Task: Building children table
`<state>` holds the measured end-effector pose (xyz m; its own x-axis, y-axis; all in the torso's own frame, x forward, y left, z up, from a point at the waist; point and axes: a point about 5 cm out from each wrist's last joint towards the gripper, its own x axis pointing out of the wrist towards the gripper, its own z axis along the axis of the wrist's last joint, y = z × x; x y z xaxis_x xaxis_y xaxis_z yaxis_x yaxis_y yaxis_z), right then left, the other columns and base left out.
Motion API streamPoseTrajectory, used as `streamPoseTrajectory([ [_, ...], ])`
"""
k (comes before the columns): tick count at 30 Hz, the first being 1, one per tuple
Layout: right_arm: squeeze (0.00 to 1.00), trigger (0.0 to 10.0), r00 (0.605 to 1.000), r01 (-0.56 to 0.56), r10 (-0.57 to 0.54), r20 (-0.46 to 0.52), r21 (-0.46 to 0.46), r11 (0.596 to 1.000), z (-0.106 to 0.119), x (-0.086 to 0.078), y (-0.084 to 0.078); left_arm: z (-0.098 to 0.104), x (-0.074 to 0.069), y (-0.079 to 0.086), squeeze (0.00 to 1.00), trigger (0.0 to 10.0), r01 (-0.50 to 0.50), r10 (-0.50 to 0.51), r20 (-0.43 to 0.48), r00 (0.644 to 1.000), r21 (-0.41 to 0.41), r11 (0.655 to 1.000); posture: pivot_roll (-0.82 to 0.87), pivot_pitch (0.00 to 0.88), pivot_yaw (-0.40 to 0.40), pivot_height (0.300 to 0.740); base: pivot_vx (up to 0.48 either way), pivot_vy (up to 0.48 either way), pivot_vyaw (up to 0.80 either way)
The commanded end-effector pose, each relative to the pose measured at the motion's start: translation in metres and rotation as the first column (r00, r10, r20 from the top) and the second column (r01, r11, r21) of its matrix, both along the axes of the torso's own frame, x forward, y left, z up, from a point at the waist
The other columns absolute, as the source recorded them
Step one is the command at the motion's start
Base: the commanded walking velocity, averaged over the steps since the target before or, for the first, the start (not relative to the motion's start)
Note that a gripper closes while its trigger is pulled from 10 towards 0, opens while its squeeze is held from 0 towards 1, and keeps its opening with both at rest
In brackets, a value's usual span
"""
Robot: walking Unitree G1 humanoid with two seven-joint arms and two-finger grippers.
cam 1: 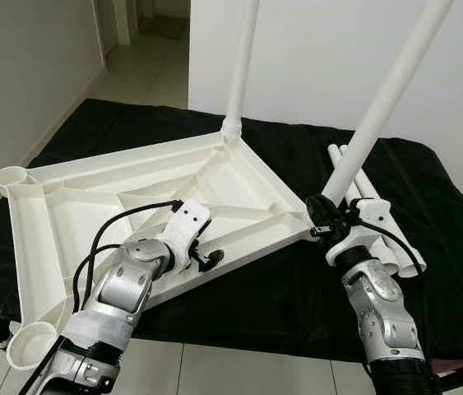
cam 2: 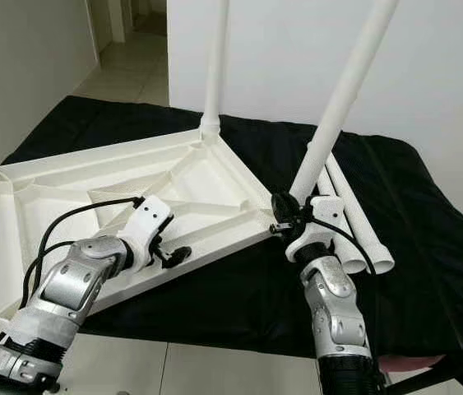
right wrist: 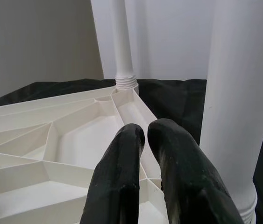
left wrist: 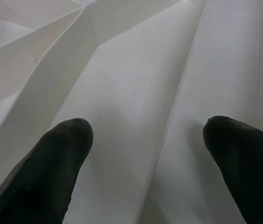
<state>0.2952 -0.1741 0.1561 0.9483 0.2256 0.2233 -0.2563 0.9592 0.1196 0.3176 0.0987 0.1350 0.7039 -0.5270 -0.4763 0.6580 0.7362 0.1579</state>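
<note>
While left claw [cam 1: 206,257] spreads, tabletop [cam 1: 239,177] lies unmarked.

Table [cam 1: 280,313]: covered by a black cloth [cam 1: 453,247]. Laid directly on it: one white ribbed tabletop [cam 1: 75,214], underside up, two legs standing upright in its corner sockets; two loose white legs [cam 1: 379,222], side by side, near the tabletop's right corner.
</note>
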Motion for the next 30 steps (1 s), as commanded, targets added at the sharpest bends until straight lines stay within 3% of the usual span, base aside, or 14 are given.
streamPoseTrajectory([
  [1, 0.0, 10.0, 1.0, 0.025, -0.025, -0.002, 0.01, 1.0, 0.002, -0.002, -0.003, 0.0, 0.008, 0.002, 0.0, 10.0, -0.117, 0.115, 0.042, 0.993, 0.059, 0.991, -0.05, 0.0, -0.049, 0.74, 0.0, 0.0, 0.0],
  [7, 0.0, 10.0, 0.999, 0.035, -0.035, 0.004, 0.026, 0.999, 0.005, -0.002, 0.0, 0.001, 0.016, 0.004, 0.0, 9.6, -0.159, 0.157, 0.031, 0.987, 0.063, 0.985, -0.06, 0.0, -0.04, 0.74, 0.0, 0.0, 0.0],
  [9, 0.0, 10.0, 0.999, 0.037, -0.037, 0.005, 0.031, 0.999, 0.006, -0.002, 0.003, 0.002, 0.02, 0.006, 0.0, 0.0, -0.185, 0.183, 0.031, 0.983, 0.07, 0.98, -0.06, 0.0, -0.037, 0.74, 0.0, 0.0, 0.0],
  [29, 0.0, 10.0, 0.998, 0.057, -0.057, 0.003, 0.029, 0.998, 0.01, 0.0, 0.001, 0.005, 0.022, 0.0, 0.0, 0.0, -0.152, 0.151, 0.03, 0.988, 0.056, 0.987, -0.05, 0.0, -0.037, 0.74, 0.0, 0.0, 0.0],
  [30, 0.0, 10.0, 0.998, 0.057, -0.057, 0.003, 0.029, 0.998, 0.01, 0.001, 0.001, 0.006, 0.023, 0.001, 0.0, 1.7, -0.151, 0.149, 0.034, 0.988, 0.059, 0.987, -0.05, 0.0, -0.034, 0.74, 0.0, 0.0, 0.0],
])
